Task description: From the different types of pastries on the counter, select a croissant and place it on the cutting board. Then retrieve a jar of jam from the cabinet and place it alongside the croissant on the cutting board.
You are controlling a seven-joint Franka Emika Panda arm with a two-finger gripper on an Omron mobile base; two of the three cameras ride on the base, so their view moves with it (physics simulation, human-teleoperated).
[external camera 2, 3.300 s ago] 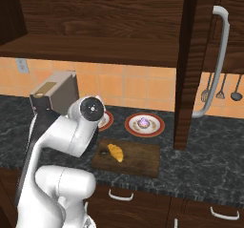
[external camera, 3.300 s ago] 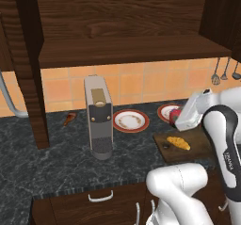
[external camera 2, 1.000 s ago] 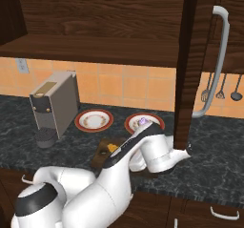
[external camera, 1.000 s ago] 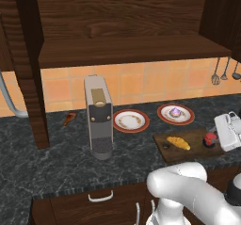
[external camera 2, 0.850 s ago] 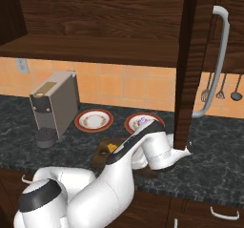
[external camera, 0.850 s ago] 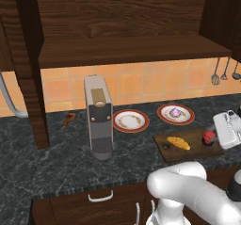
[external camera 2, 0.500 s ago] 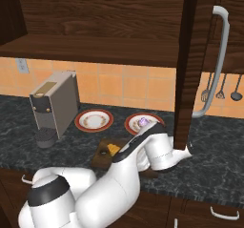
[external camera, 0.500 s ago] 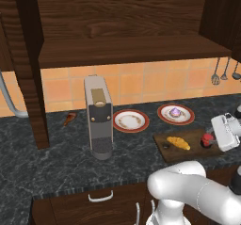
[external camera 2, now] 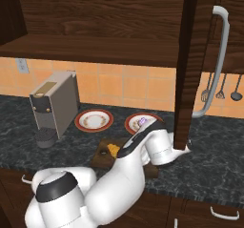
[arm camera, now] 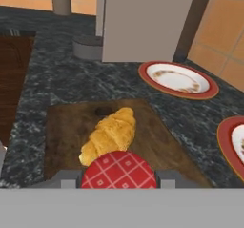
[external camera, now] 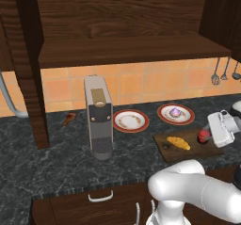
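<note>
While clamped: jar of jam (arm camera: 119,170) between fingers (arm camera: 166,177).

Even, soft light is falling from above, leaving the cabinet (external camera: 127,36) recess dim and the orange tiles (external camera: 141,85) glowing warmly. Shadows are staying faint on the bench (external camera: 56,163) (no glare anywhere). The hand view is looking slightly soft, pixelated.

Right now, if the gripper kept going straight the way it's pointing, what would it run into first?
Probably the croissant on the cutting board, just beyond the jar of jam that the gripper holds; depth is uncertain.
</note>
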